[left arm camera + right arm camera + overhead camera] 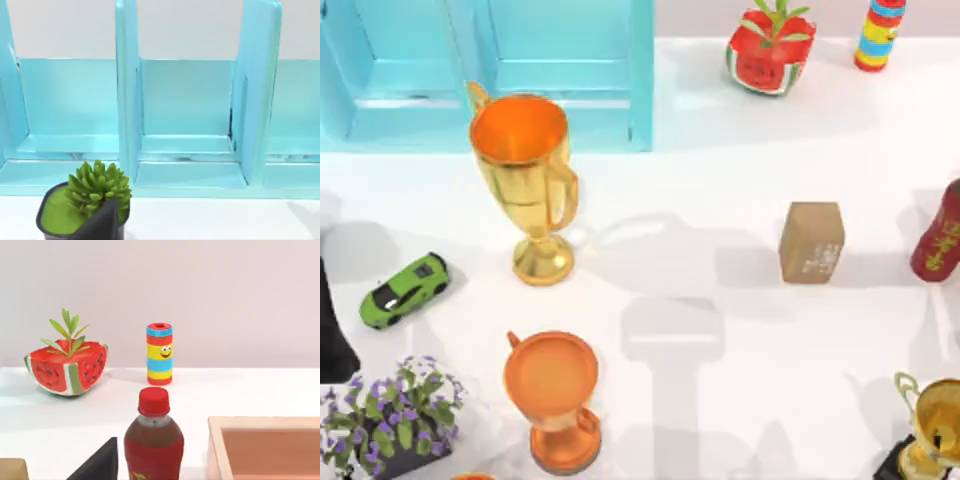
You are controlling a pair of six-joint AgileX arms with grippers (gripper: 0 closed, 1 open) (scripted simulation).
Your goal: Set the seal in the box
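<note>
Near edge of the white worktop (740, 400), top view: a flower pot (385, 420) is sitting at the left, an orange cup (555, 400) is standing beside it, and a gold trophy on a black base (930, 435) is standing at the right corner. Mid-depth, left to right: one green toy car (405, 290), one tall gold trophy (525, 185), the seal (811, 241) and a red bottle (940, 232). The seal is lying on bare worktop right of centre, apart from its neighbours, nothing over it. Far edge: a blue rack (490, 70) at the left, a watermelon planter (770, 48) and a striped can (880, 33) at the right. Count: two gold trophies, one of each other item. A succulent pot (85, 207) is standing before the rack in the left wrist view; a wooden box (265, 447) is lying beside the bottle in the right wrist view. Whether either arm's jaws are apart or together cannot be told.
</note>
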